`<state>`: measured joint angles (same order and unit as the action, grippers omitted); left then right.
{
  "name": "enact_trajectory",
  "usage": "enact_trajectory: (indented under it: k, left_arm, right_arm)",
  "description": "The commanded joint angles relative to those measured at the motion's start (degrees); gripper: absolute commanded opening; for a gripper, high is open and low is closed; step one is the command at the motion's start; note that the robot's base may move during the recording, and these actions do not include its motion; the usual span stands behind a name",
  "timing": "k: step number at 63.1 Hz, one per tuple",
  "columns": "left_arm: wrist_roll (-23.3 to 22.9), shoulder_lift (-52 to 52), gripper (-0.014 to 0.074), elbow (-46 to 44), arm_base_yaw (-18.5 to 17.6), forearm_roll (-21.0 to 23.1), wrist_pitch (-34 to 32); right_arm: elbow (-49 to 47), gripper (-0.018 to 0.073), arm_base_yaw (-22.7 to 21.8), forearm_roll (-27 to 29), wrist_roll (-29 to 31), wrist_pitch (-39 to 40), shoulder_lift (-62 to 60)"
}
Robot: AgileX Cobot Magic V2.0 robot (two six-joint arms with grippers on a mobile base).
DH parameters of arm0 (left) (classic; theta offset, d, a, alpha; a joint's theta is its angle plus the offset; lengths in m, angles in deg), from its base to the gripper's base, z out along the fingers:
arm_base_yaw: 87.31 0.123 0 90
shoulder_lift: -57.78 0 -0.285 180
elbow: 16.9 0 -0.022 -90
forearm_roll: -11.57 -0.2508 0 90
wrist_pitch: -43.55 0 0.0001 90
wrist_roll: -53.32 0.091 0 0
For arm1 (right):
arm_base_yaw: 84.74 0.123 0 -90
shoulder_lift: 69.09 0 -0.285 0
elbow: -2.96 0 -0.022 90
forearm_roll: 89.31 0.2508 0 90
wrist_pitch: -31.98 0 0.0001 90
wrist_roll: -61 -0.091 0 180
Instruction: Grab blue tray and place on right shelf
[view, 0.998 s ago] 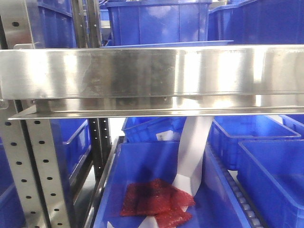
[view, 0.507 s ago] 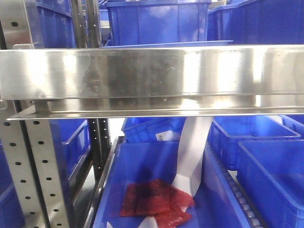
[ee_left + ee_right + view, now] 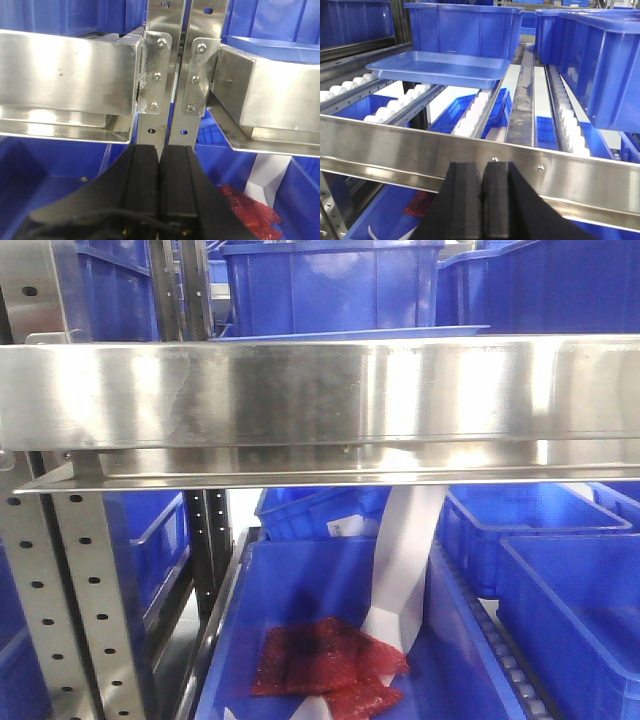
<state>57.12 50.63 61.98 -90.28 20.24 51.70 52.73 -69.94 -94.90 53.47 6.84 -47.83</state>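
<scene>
The blue tray (image 3: 437,67) lies flat on the white rollers of the right shelf (image 3: 485,147), behind its shiny front beam. In the front view only the tray's thin edge (image 3: 350,333) shows above that beam (image 3: 320,390). My right gripper (image 3: 481,167) is shut and holds nothing. It sits low in front of the beam, well short of the tray. My left gripper (image 3: 160,150) is also shut and holds nothing. It faces the two perforated uprights (image 3: 165,50) between the left rack's beam (image 3: 65,75) and the right shelf's beam (image 3: 270,95).
Deep blue bins (image 3: 465,27) stand right behind the tray, and more of these bins (image 3: 600,60) fill the shelf's right lane. Below the shelf, a bin (image 3: 470,680) holds a red mesh bag (image 3: 325,665) and a white paper strip (image 3: 405,560).
</scene>
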Motion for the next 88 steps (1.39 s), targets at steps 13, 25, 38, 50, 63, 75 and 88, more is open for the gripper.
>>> enact_trajectory:
  k: [13, 25, 38, 50, 63, 75, 88]
  left_arm:
    - [0.2, 0.7, -0.0048, 1.6, 0.3, 0.6, -5.5]
    - [0.2, 0.7, -0.0048, 1.6, 0.3, 0.6, -5.5]
    - [0.2, 0.7, -0.0048, 1.6, 0.3, 0.6, -5.5]
    - [0.2, 0.7, -0.0048, 1.6, 0.3, 0.6, -5.5]
    - [0.2, 0.7, -0.0048, 1.6, 0.3, 0.6, -5.5]
    - [0.2, 0.7, -0.0048, 1.6, 0.3, 0.6, -5.5]
    - [0.2, 0.7, -0.0048, 1.6, 0.3, 0.6, -5.5]
  right_arm:
    - [5.7, 0.0055, -12.7, 5.6, 8.2, 17.8, -1.0]
    - [15.3, 0.0055, -21.3, 14.3, 13.4, 22.7, -6.0]
    - [24.3, 0.0055, -21.5, 14.3, 13.4, 26.0, -12.7]
    - [27.8, 0.0055, -19.8, 14.1, 13.1, 26.3, -15.2]
    - [27.8, 0.0055, -15.0, 10.4, 13.1, 26.2, -15.2]
    - [27.8, 0.0055, -14.9, 10.4, 13.1, 26.4, -15.2]
    - [27.8, 0.0055, -14.9, 10.5, 13.0, 26.2, -15.2]
